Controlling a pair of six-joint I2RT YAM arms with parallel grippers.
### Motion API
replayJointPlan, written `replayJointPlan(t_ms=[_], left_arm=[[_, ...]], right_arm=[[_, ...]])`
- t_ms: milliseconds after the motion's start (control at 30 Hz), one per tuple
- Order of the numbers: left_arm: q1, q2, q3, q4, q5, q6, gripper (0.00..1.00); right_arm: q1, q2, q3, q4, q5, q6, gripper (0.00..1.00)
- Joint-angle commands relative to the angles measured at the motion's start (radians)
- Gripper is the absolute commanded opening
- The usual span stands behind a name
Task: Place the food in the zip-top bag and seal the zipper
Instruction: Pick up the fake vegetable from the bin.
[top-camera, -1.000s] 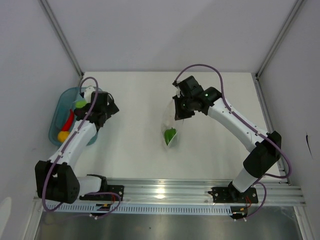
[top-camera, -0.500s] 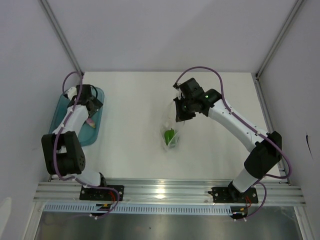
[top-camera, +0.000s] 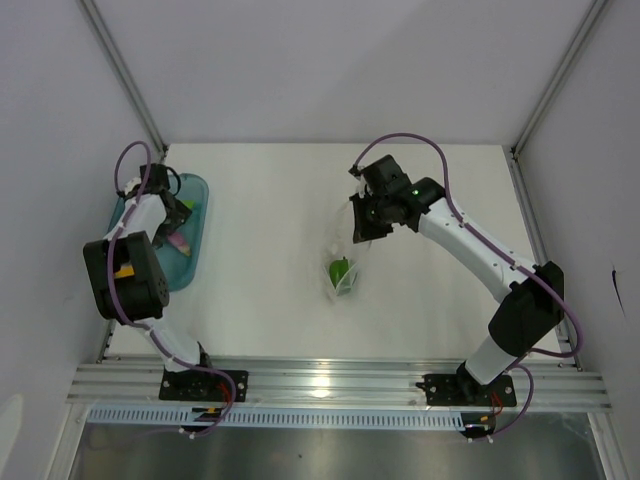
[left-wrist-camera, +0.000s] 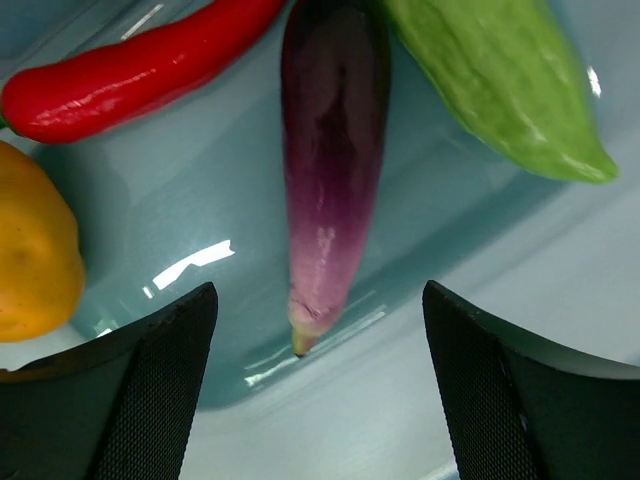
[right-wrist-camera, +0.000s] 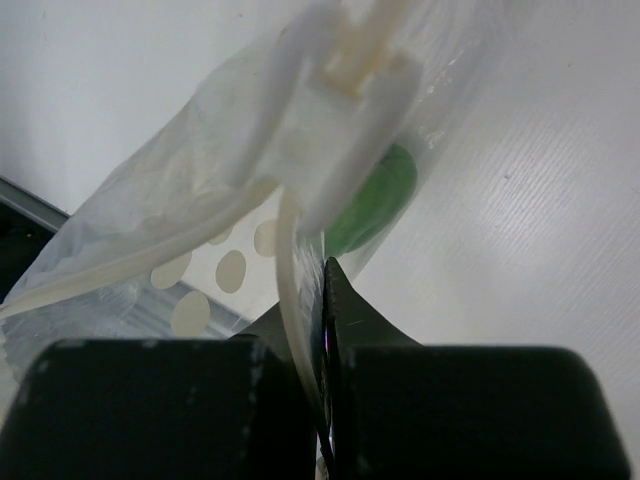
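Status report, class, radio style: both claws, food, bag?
Left claw open above eggplant in tray. Right claw shut on bag, green vegetable inside. Chili close beside eggplant.

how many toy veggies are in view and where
5. Four lie in the teal tray: a red chili, a purple eggplant, a green gourd and a yellow pepper. Another green vegetable sits inside the clear bag. Others may be hidden in the tray.

The spread fingers (left-wrist-camera: 130, 400) are hovering above the purple eggplant (left-wrist-camera: 330, 170), which is lying between the red chili (left-wrist-camera: 130, 70) and a green vegetable (left-wrist-camera: 500, 80), apparently in the teal tray (left-wrist-camera: 200, 200).
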Motion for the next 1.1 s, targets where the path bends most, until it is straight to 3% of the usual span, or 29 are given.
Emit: replayJointPlan(t_ms=[0,333,533,833,867,900,1000,1067], left_arm=[[0.023,0.043,0.076,-0.056,-0.041,0.054,0.84],[0.023,0.188,0.236,-0.131,-0.141,0.129,0.82],[0.025,0.336,0.377,-0.321,-0.185,0.111,0.82],[0.026,0.341,0.345,-0.277,-0.115,0.199,0.8],[0.031,0.344,0.345,-0.275,-0.095,0.204,0.78],[0.034,0.344,0.342,-0.271,-0.078,0.215,0.66],[0.052,0.337,0.322,-0.245,-0.024,0.236,0.48],[0.062,0.317,0.299,-0.219,-0.007,0.235,0.47]], right_arm=[[-0.002,-0.027,-0.009,0.027,-0.014,-0.02,0.0],[-0.004,-0.027,-0.031,0.048,-0.023,-0.017,0.0],[-0.005,-0.035,-0.035,0.055,-0.024,-0.018,0.0],[-0.007,-0.058,-0.066,0.079,-0.03,-0.007,0.0],[-0.008,-0.064,-0.068,0.076,-0.029,-0.006,0.0],[-0.008,-0.07,-0.069,0.076,-0.024,-0.006,0.0],[-0.008,-0.096,-0.083,0.078,-0.017,-0.001,0.0],[-0.007,-0.104,-0.09,0.078,-0.014,0.002,0.0]])
